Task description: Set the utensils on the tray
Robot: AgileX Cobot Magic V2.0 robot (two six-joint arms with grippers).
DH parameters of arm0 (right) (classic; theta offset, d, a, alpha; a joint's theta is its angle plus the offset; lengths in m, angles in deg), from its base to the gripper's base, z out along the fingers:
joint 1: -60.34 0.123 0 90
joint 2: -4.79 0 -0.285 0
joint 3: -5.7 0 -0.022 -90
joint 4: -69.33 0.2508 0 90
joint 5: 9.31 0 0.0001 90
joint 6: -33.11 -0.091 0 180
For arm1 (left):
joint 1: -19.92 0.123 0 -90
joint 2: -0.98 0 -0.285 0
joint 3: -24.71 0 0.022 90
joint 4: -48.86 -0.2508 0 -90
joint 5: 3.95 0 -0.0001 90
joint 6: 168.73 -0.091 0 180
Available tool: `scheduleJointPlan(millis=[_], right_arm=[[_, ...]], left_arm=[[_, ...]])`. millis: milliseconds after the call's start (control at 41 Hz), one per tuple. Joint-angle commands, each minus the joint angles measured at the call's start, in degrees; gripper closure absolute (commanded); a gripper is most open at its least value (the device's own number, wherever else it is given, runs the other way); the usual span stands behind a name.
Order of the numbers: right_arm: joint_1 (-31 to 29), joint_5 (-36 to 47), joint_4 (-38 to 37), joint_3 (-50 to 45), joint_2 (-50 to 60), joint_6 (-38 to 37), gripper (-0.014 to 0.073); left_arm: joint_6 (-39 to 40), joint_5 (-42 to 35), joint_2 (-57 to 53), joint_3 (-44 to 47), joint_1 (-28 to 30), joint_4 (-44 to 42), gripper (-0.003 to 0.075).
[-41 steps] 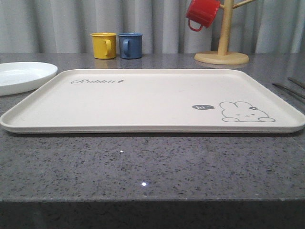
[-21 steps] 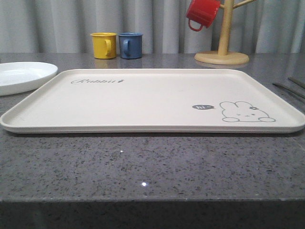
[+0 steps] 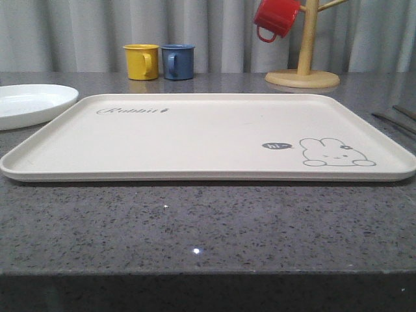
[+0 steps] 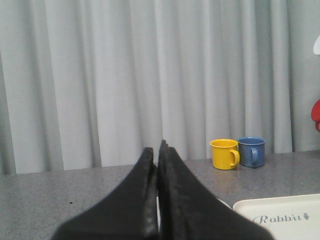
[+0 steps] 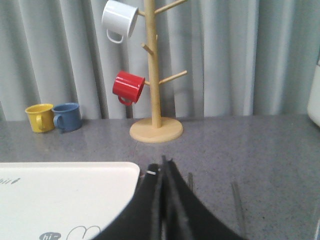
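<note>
The cream tray [image 3: 195, 140] with the grey rabbit drawing lies across the middle of the grey table. Slim metal utensils [image 3: 392, 121] lie on the table just beyond the tray's right rim. In the right wrist view, two thin utensils [image 5: 238, 201] rest on the stone beside the tray [image 5: 60, 192]. My right gripper [image 5: 162, 167] is back in front of the table, jaws pressed together with nothing between them. My left gripper [image 4: 156, 151] is also shut and empty, and it faces the curtain, with the tray's corner [image 4: 280, 220] off to one side.
A round white plate [image 3: 29, 104] sits left of the tray. A yellow mug [image 3: 142, 62] and a blue mug [image 3: 177, 62] stand at the back. A wooden mug tree [image 3: 304, 45] with a red mug [image 3: 275, 18] stands back right, and it also holds a white mug [image 5: 119, 19].
</note>
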Motion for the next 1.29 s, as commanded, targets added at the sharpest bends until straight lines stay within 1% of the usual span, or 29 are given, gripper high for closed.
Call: scheduleJointPlan(millis=[0,122,195,366,609,658,707,755,804,853,902,950,1023,1072,1121,1170,1267], right_arm=[[-0.35,-2.40,0.11,7.29,-6.94,0.08,0.0715],[-0.35,-7.24,0.11,11.86,-14.49,0.08,0.0715],[-0.35,-8.30,0.11,12.16,-17.88,0.08,0.0715],[-0.35,-9.01,0.11,12.16,-24.22,0.08,0.0715],[-0.35,-9.45,-0.18,12.16,-29.57,0.08,0.0710],[-0.35,-9.45,-0.55,12.16,-29.95,0.08,0.0690],[-0.35,-9.45,-1.36,12.16,-30.28,0.08,0.0630],[-0.35,-9.52,-1.88,12.16,-30.28,0.08,0.0538],[-0.35,-9.52,-2.03,12.16,-30.28,0.08,0.0427],[-0.35,-9.46,-2.03,12.16,-30.28,0.08,0.0309],[-0.35,-9.58,-2.03,12.16,-30.28,0.08,0.0236],[-0.35,-9.51,-1.98,12.16,-30.28,0.08,0.0195],[-0.35,-9.51,-1.98,12.16,-30.28,0.08,0.0190],[-0.35,-9.51,-1.98,12.16,-30.28,0.08,0.0193],[-0.35,-9.51,-1.98,12.16,-30.28,0.08,0.0193],[-0.35,-9.51,-1.98,12.16,-30.28,0.08,0.0193],[-0.35,-9.51,-1.98,12.16,-30.28,0.08,0.0193]], left_arm=[[-0.04,4.50,6.15,-9.36,-0.33,0.58,0.0739],[-0.04,15.11,13.52,-17.80,-0.33,0.58,0.0739],[-0.04,18.45,16.89,-19.52,-0.33,0.58,0.0739],[-0.04,21.19,22.20,-19.36,-0.33,0.58,0.0739],[-0.04,21.32,26.87,-19.36,-0.33,0.58,0.0739],[-0.04,21.32,27.30,-19.22,-0.33,0.58,0.0738],[-0.04,21.11,27.76,-19.22,-0.33,0.58,0.0734],[-0.04,21.11,28.30,-19.22,-0.33,0.41,0.0701],[-0.04,21.05,28.72,-19.22,-0.33,0.41,0.0631],[-0.04,20.73,29.08,-19.22,-0.33,0.41,0.0531],[-0.04,20.49,29.32,-19.22,-0.33,0.41,0.0398],[-0.04,20.49,29.42,-19.22,-0.33,0.41,0.0293],[-0.04,20.92,29.42,-19.22,-0.33,0.41,0.0199],[-0.04,21.35,29.42,-19.34,-0.33,0.41,0.0179],[-0.04,22.68,30.35,-20.02,-0.33,0.05,0.0186],[-0.04,24.82,31.64,-20.93,-0.33,-0.54,0.0185],[-0.04,31.49,36.44,-24.14,-0.33,-2.03,0.0185]])
